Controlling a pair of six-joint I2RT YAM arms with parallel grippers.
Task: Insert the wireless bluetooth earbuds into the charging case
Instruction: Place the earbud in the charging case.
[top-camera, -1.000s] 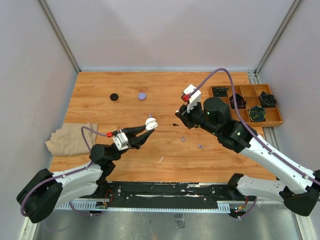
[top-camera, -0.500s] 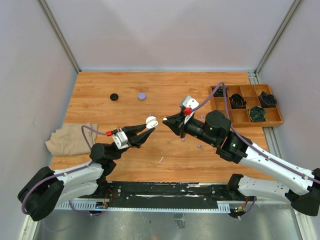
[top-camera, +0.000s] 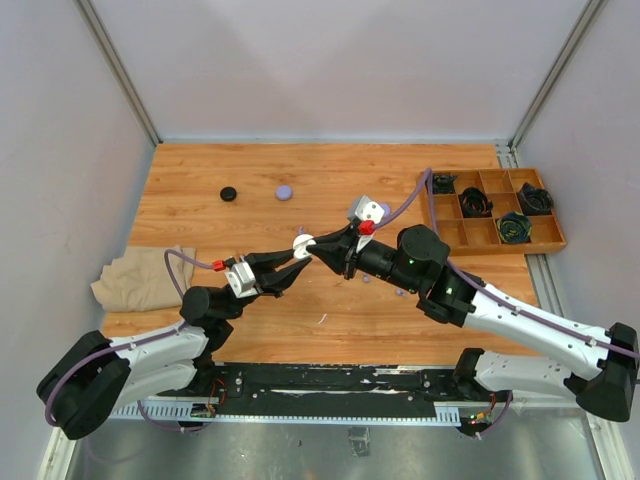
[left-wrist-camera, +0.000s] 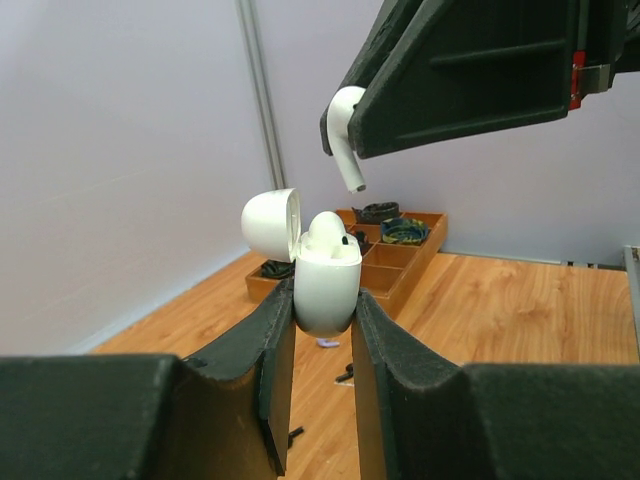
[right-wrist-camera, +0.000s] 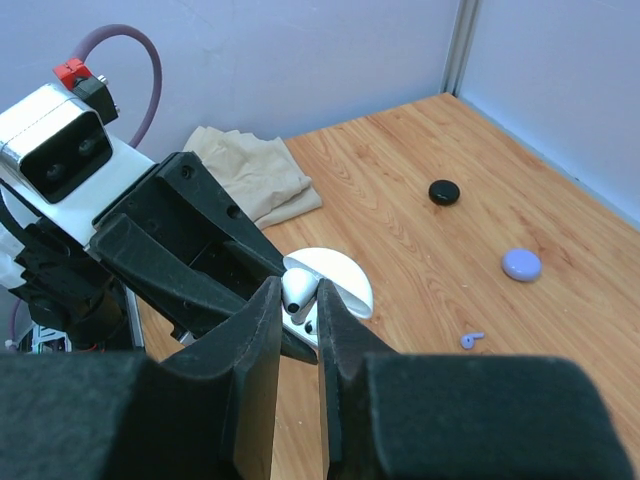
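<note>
My left gripper (top-camera: 299, 251) is shut on an open white charging case (left-wrist-camera: 327, 282) and holds it upright above the table, its lid (left-wrist-camera: 270, 223) flipped back. One white earbud (left-wrist-camera: 326, 229) sits in the case. My right gripper (top-camera: 320, 246) is shut on a second white earbud (left-wrist-camera: 343, 130), stem down, a little above the case's open top. In the right wrist view this earbud (right-wrist-camera: 298, 288) shows between my fingers, over the case lid (right-wrist-camera: 340, 277). A lavender earbud (right-wrist-camera: 471, 340) lies on the table.
A black round case (top-camera: 229, 193) and a lavender round case (top-camera: 284, 190) lie at the back left. A wooden tray (top-camera: 496, 236) with coiled black cables stands at the right edge. A beige cloth (top-camera: 145, 277) lies at the left. A small black earbud (left-wrist-camera: 345, 375) lies on the table.
My right gripper has swung left and down with the white earbud, from mid-table to just above the open case. The left gripper has held the case nearly still.
</note>
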